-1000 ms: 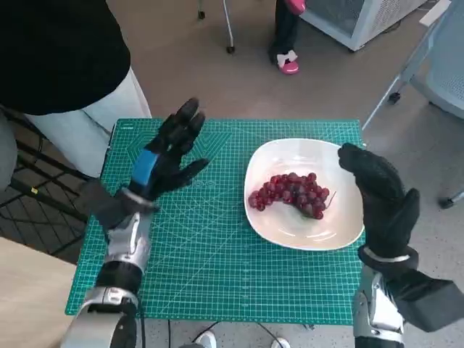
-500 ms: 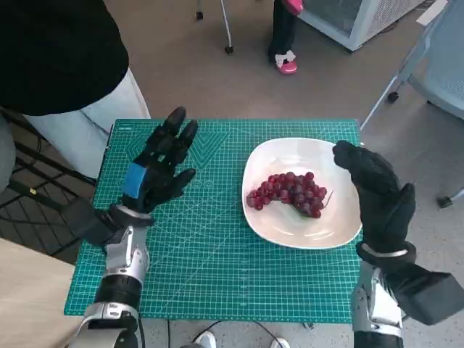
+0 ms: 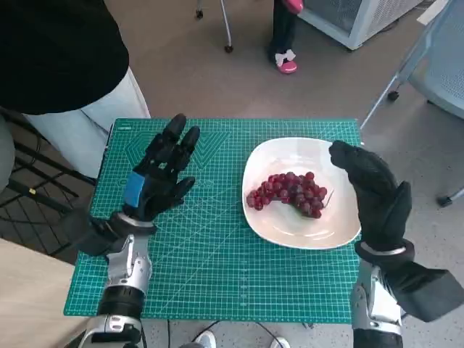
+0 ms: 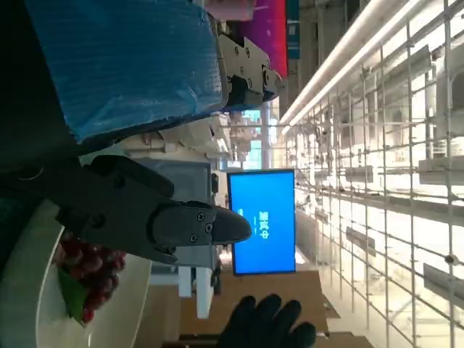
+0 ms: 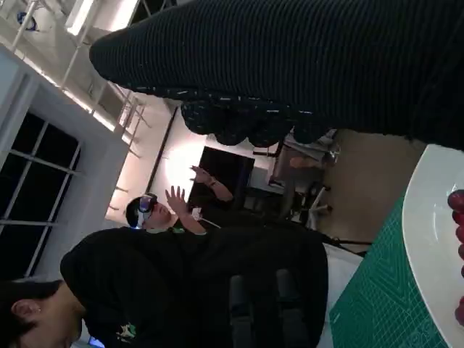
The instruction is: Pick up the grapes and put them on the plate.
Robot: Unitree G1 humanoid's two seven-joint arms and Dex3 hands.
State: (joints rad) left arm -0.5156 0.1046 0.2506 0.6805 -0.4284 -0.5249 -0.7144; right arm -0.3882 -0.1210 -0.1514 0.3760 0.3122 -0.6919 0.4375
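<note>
Both hands were empty, fingers apart: left hand (image 3: pixel 161 176) over the mat (image 3: pixel 217 268) around 9 o'clock, right hand (image 3: pixel 370 190) at the plate's (image 3: pixel 290 233) 3 o'clock rim. Grapes (image 3: pixel 290 193) sat mid-plate. Only real risk I saw: the glove clipping that rim and sliding the plate.

The right hand (image 3: pixel 371 192) hides the far-right rim of the plate (image 3: pixel 279 225).
</note>
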